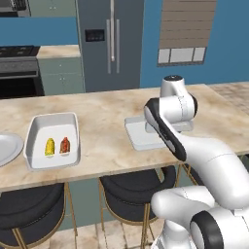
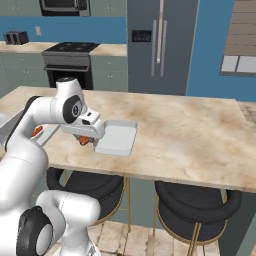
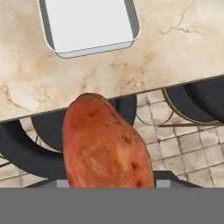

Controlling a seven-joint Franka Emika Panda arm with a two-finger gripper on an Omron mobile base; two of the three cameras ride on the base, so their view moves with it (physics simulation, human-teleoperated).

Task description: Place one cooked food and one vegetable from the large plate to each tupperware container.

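My gripper [image 2: 84,139] is shut on a reddish-brown sweet potato [image 3: 105,144], which hangs over the counter's front edge just short of the smaller tupperware container [image 3: 87,24]. That white tray [image 1: 138,136] [image 2: 116,137] is empty and lies next to the arm. The larger tupperware container [image 1: 48,127] sits to the left and holds a yellow corn cob [image 1: 49,146] and a red-brown food piece [image 1: 65,145]. The rim of the large plate [image 1: 7,148] shows at the far left edge. In the left base view the arm hides the gripper.
The marble counter [image 2: 190,135] stretches wide to the right of the small tray. Black stools [image 1: 133,189] [image 2: 197,205] stand under its front edge. A fridge [image 1: 112,44] and a stove [image 2: 70,60] stand behind.
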